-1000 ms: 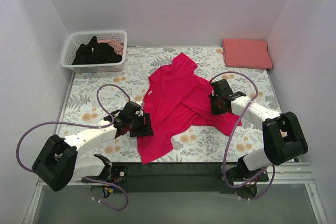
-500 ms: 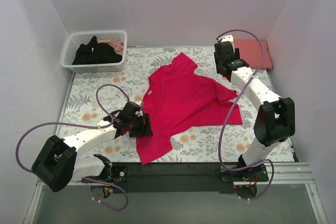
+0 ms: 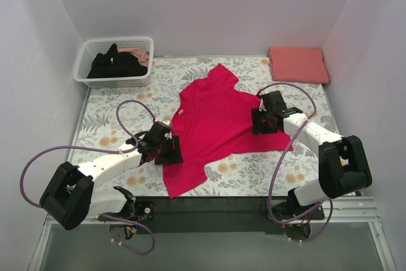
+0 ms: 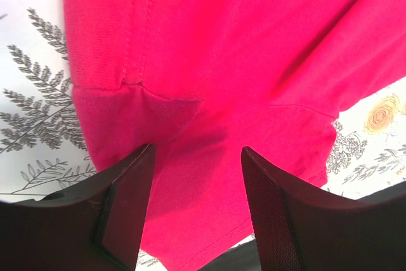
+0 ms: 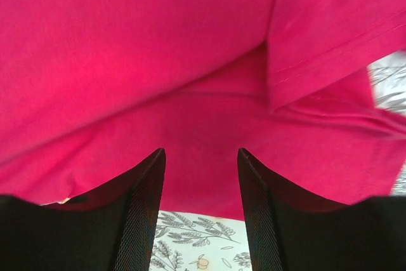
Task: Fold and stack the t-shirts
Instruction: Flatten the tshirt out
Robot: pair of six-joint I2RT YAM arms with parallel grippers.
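A crimson t-shirt (image 3: 212, 125) lies spread on the floral cloth (image 3: 114, 125) in the middle of the table. My left gripper (image 3: 170, 152) is low over the shirt's left edge. Its jaws are open with crimson fabric (image 4: 209, 61) beneath them, and nothing is pinched between the left gripper's (image 4: 196, 149) fingers. My right gripper (image 3: 260, 122) is at the shirt's right side, by the hem. Seen from its wrist, the right gripper (image 5: 200, 152) is open over the shirt's hem (image 5: 209, 188). A salmon-pink t-shirt (image 3: 298, 65) lies folded at the back right. A black t-shirt (image 3: 117, 65) sits in the basket.
The white lattice basket (image 3: 114, 42) stands at the back left, with a bit of pale pink fabric (image 3: 136, 52) beside the black one. White walls close in on three sides. A dark strip (image 3: 216, 204) runs along the near table edge.
The right gripper opened, let go of the shirt's folded-over right part, swung up to the back right, then came back down to the shirt's right side. The shirt now lies flatter. The left arm barely moved.
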